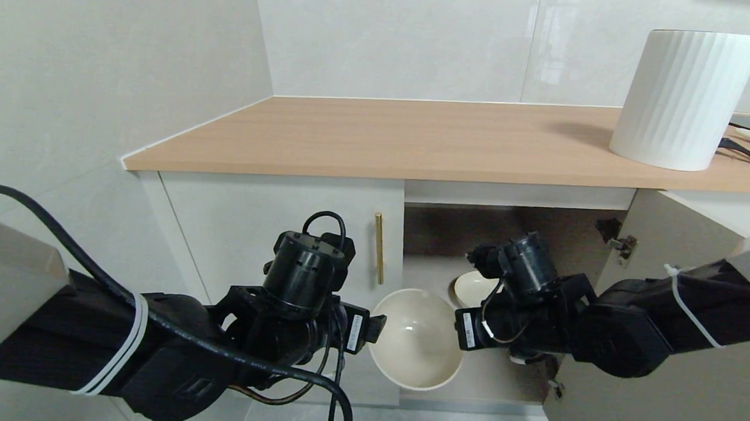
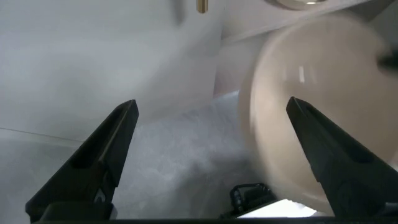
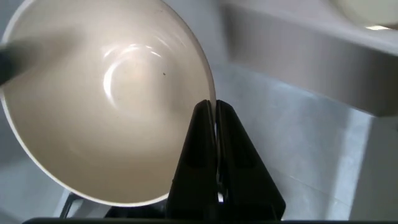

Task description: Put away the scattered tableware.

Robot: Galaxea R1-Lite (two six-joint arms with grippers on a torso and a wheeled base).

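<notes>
Cream bowl point(image 3: 106, 106) pinched at its rim by the right gripper point(image 3: 214, 118), fingers clamped on the wall.
It hangs tilted before the open cabinet point(image 1: 517, 195), where another bowl point(image 1: 474, 286) sits. Glazed and rigid, probably slippery and breakable; the rim is the hold. The left gripper point(image 2: 211, 109) stands spread apart just beside it, perhaps touching.

No print is legible; a small white label point(image 1: 352, 333) on the left gripper point(image 2: 211, 104) and another label point(image 1: 467, 329) on the right gripper point(image 3: 211, 107) carry marks too tiny to read
</notes>
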